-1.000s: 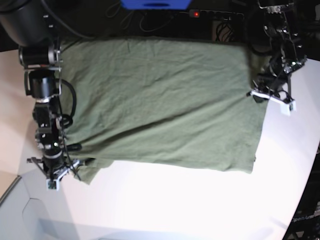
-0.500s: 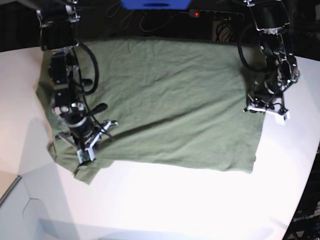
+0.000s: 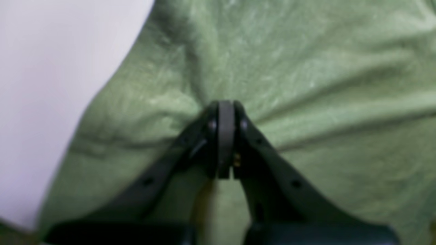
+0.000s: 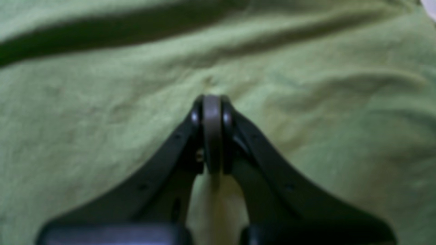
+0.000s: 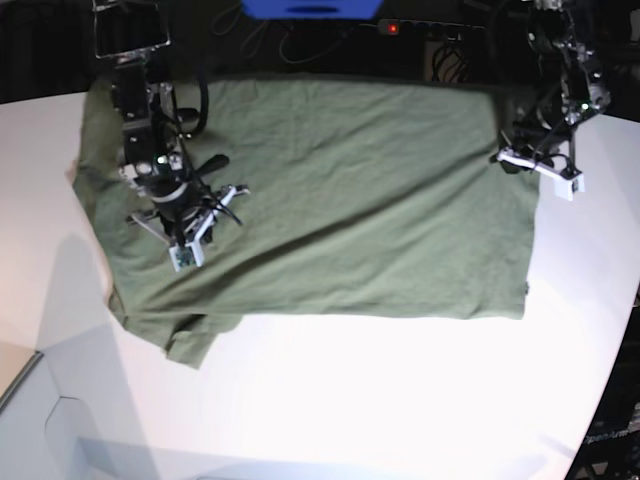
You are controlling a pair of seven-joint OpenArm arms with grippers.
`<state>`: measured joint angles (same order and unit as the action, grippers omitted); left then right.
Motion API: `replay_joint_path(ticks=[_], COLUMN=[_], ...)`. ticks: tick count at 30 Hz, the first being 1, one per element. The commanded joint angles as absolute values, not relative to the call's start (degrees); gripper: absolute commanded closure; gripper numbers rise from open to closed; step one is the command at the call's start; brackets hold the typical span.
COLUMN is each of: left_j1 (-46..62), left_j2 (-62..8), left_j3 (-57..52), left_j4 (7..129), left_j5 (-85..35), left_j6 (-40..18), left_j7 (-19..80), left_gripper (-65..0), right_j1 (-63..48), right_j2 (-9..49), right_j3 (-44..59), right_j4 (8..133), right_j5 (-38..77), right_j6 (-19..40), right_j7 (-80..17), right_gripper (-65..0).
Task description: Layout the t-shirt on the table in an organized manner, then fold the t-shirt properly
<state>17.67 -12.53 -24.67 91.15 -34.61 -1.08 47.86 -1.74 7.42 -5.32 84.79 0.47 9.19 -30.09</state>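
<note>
The t-shirt [image 5: 330, 200] is seen spread over the upper half of the worktop [image 5: 380, 400], long axis running left to right across the base view. Lower-left corner is bunched and doubled under; the rest lies fairly flat, with light wrinkles.

Right end effector [image 5: 185, 255] sits over the left part of the cloth, inside its outline. In its wrist view the jaws are clenched [image 4: 213, 102] against fabric — whether a pinch of cloth is held cannot be told.

Left end effector [image 5: 540, 175] is at the right edge of the shirt, upper right of the frame; jaws clenched [image 3: 225, 107], with creases radiating from the tip, so a pinch of fabric is judged likely.

The bunched corner lies below and just left of the right end effector — that arm is nearer. Bare worktop is open below and at lower right; the shirt's top edge sits at the worktop's far edge.
</note>
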Motion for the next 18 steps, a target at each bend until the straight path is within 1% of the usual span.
replay_joint_path(ticks=[1, 6, 10, 13, 18], left_j1=[18.5, 21.0, 20.4, 16.7, 7.6], left_j2=[-12.9, -12.9, -12.4, -12.4, -12.4], left_j3=[-24.8, -25.1, -28.7, -32.0, -40.1], left_j4=[92.8, 101.1, 104.1, 103.2, 95.7], left_j5=[-33.8, -33.8, -33.8, -33.5, -33.9], left_j6=[-0.3, -0.3, -0.3, -0.3, -0.3], left_j7=[49.0, 49.0, 48.8, 48.7, 49.0], left_gripper=[0.0, 0.0, 0.0, 0.0, -0.5], right_j1=[-2.2, -7.2, -12.4, -15.2, -15.5], right_j2=[7.4, 7.3, 8.1, 9.4, 9.6], right_j3=[-5.1, -5.3, -6.5, -6.5, -6.5], right_j4=[85.8, 87.2, 92.3, 96.1, 95.8], right_j5=[0.7, 0.7, 0.7, 0.7, 0.7], right_j6=[8.9, 8.9, 9.0, 9.0, 9.0], right_j7=[-29.0, -29.0, -29.0, -29.0, -28.8], right_gripper=[0.0, 0.0, 0.0, 0.0, 0.0])
